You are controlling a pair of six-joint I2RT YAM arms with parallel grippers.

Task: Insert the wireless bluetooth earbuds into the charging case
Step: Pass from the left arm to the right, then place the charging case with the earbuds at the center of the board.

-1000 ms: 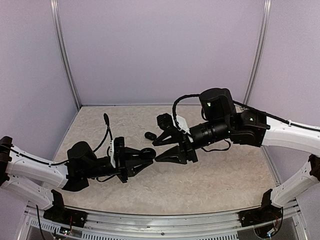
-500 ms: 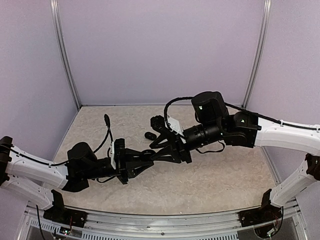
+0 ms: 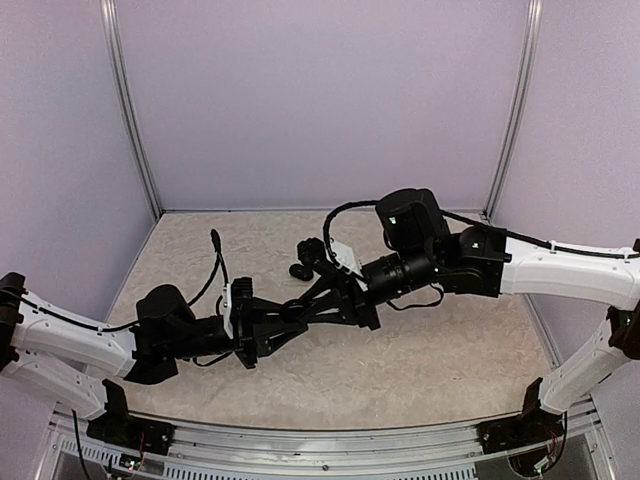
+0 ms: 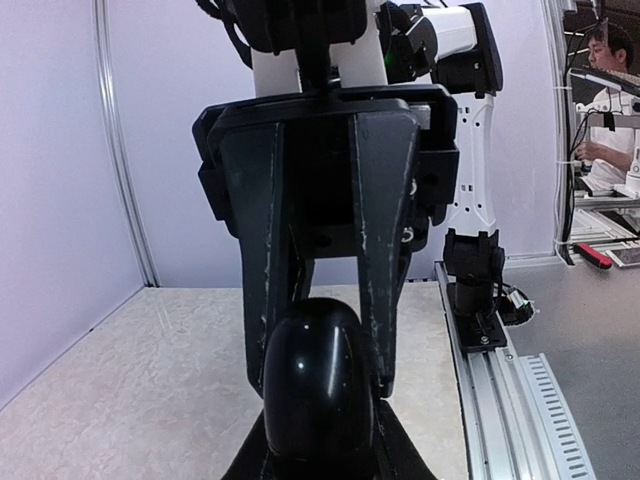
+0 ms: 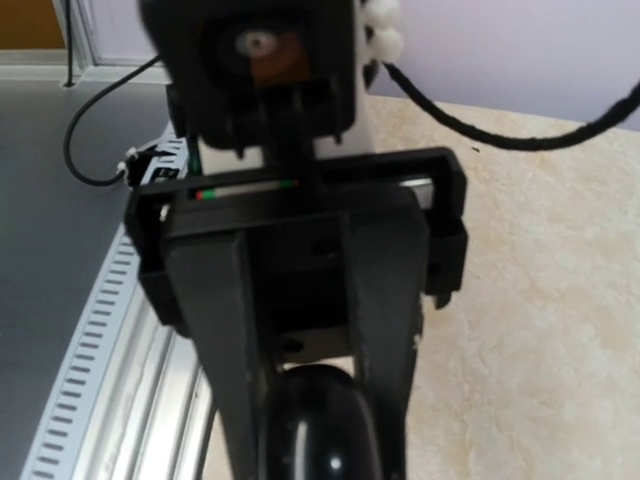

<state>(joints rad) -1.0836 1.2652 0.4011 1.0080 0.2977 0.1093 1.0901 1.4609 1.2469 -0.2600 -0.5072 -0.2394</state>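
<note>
The charging case (image 4: 318, 395) runs off the bottom edge (right wrist view too, blurred).

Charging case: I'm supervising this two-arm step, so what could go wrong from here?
1. The right fingers clamp the charging case while the left fingers flank it closely; two grips on its glossy rounded shell could squirt it out.
2. It is held above the table, so a slip would likely drop it.
</note>
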